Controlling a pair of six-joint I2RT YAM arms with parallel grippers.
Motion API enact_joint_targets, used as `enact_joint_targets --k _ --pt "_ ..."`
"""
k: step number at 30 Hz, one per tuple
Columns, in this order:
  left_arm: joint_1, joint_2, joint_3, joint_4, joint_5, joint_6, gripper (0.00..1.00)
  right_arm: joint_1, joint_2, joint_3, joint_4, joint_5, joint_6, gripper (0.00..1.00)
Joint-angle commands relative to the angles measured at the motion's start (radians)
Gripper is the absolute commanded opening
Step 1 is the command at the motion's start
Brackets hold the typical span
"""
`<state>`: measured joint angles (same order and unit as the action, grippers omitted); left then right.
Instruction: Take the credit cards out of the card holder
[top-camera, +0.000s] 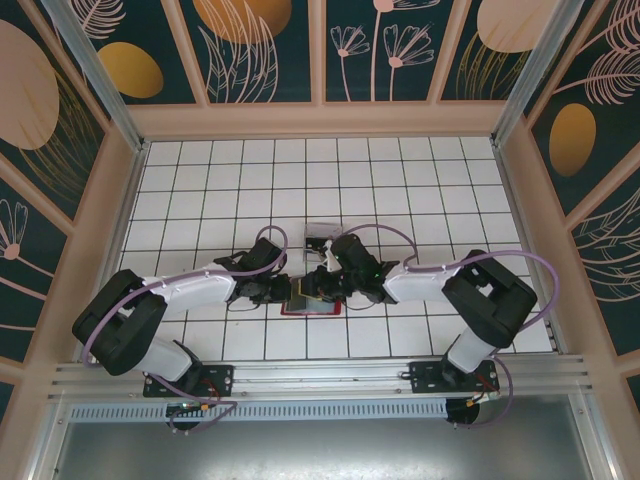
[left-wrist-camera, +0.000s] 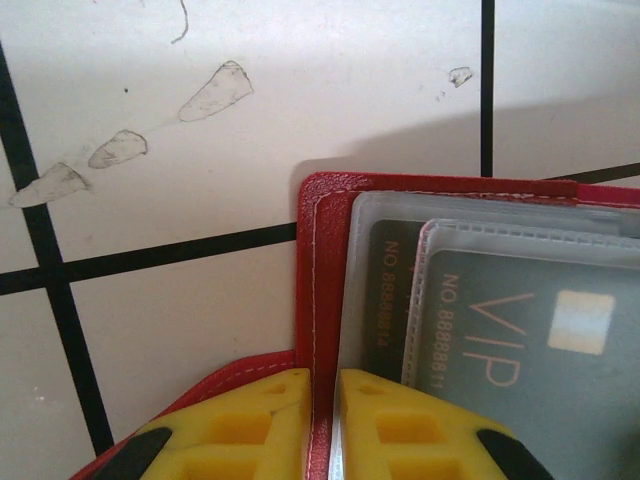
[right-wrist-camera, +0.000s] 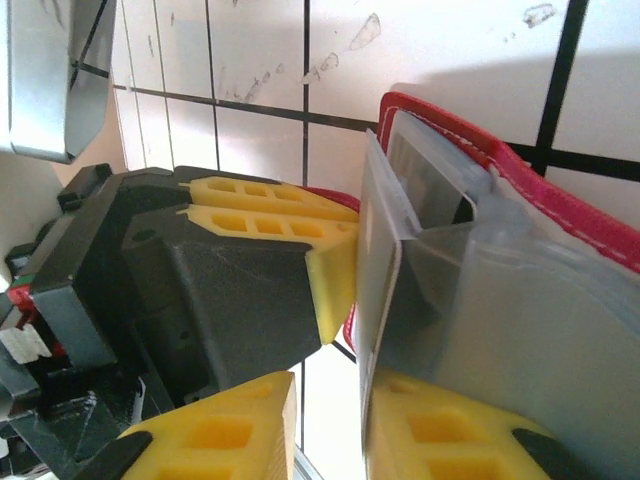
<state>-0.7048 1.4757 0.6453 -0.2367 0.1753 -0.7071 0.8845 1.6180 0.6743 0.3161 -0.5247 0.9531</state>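
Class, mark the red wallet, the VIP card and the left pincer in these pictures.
red wallet (left-wrist-camera: 318, 225): left wrist view, on its stitched corner.
VIP card (left-wrist-camera: 492, 342): left wrist view, on the printed letters.
left pincer (left-wrist-camera: 322, 390): left wrist view, midway between its yellow fingertips.

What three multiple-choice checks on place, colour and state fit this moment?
1. Where does the card holder lie?
A. On the white tiled table
B. Inside a box
C. On the metal rail
2. What colour is its cover?
A. Blue
B. Red
C. Black
3. How is the left gripper?
A. Open above the table
B. Shut on the card holder's cover edge
C. Shut on a loose card
Answers: 1 A, white tiles show around it; 2 B, a red stitched rim frames the clear sleeves; 3 B, its yellow fingers pinch the red edge.
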Motion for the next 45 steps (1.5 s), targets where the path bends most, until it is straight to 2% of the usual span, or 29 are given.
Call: enact_joint_targets --k 1,7,35,45 --pt "0.000 0.063 -0.026 -0.051 -0.002 -0.001 0.17 -0.002 -0.037 -0.012 0.046 -0.025 0.002 0.21" --pt "0.000 0.066 -0.027 -0.050 -0.001 0.000 0.17 -0.002 -0.032 -0.016 0.026 -0.013 -0.003 0.16" --pt "0.000 0.080 -0.010 -0.060 -0.001 0.005 0.17 -0.013 -0.115 -0.039 -0.041 0.006 -0.015 0.14" --pt "0.000 0.081 -0.006 -0.062 0.000 0.007 0.17 -0.015 -0.134 -0.048 -0.072 0.025 -0.024 0.07"
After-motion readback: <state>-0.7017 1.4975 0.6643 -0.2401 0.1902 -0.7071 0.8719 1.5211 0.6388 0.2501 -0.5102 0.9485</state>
